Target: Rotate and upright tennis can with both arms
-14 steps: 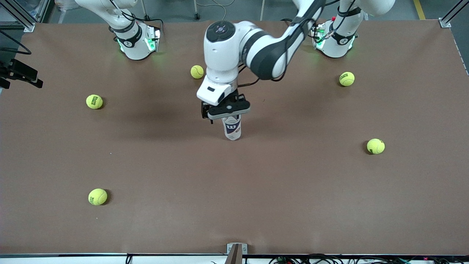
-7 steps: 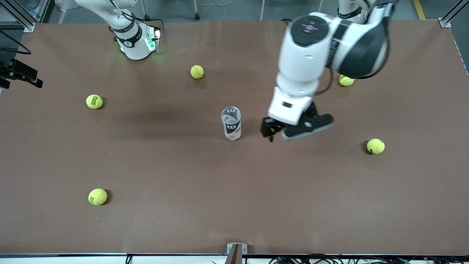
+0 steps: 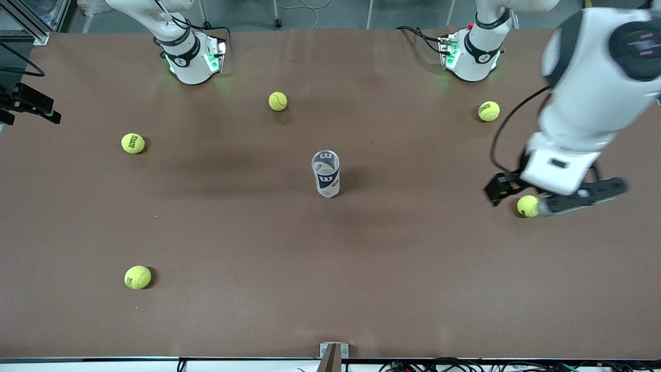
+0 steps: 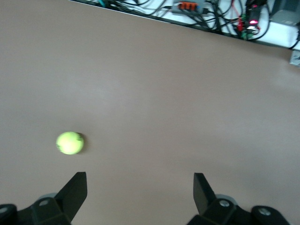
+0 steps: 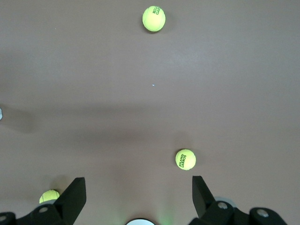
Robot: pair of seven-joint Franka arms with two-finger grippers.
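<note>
The tennis can [image 3: 326,173], a clear tube with a white and dark-blue label, stands upright by itself in the middle of the table. My left gripper [image 3: 581,198] hangs in the air toward the left arm's end of the table, over a tennis ball [image 3: 528,205]. In the left wrist view the left gripper [image 4: 140,188] is open and empty, with that ball [image 4: 70,143] beside one finger. My right gripper is at the left edge of the front view. In the right wrist view it [image 5: 139,192] is open and empty, high over the right arm's end of the table.
Tennis balls lie scattered on the brown table: near the right arm's base [image 3: 278,101], toward the right arm's end [image 3: 132,143], nearer the camera [image 3: 137,277], and by the left arm's base [image 3: 488,111]. The right wrist view shows three balls [image 5: 153,18] [image 5: 185,159] [image 5: 49,196].
My left gripper has let go of the can's top and swung away toward the left arm's end of the table. The can stays upright where it was.
</note>
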